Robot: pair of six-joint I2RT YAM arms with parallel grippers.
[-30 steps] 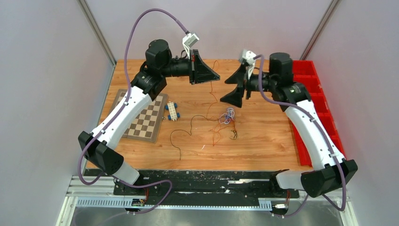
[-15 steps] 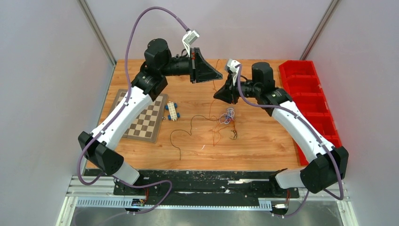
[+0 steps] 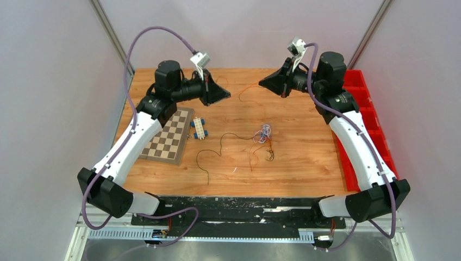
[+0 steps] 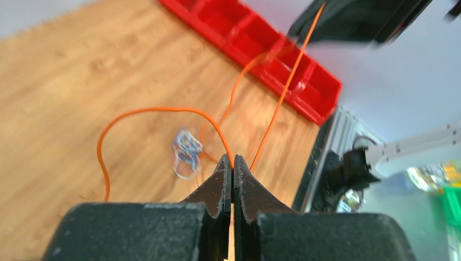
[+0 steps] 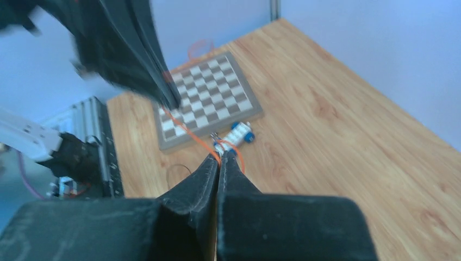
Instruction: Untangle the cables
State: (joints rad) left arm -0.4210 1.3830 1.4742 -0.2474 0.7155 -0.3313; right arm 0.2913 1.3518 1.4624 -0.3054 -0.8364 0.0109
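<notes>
The cables lie mid-table: a white and bluish knot (image 3: 264, 131) with orange-red strands, and a dark strand (image 3: 209, 155) trailing left and toward the near edge. A thin orange cable (image 3: 245, 91) is lifted off the table, running between both grippers. My left gripper (image 3: 228, 97) is shut on it; in the left wrist view the orange cable (image 4: 157, 110) arcs out from the closed tips (image 4: 232, 157) above the knot (image 4: 186, 154). My right gripper (image 3: 261, 83) is shut on the same cable; in the right wrist view the orange cable (image 5: 190, 133) leaves its pinched tips (image 5: 219, 156).
A chessboard (image 3: 166, 136) lies at the left, with a small blue and white block (image 3: 199, 129) beside it. Red bins (image 3: 375, 125) line the table's right edge. Grey walls close in the back and sides.
The right gripper closed on the orange cable near the left gripper, then pulled back to the right and up. The left arm drew away leftward and down.
</notes>
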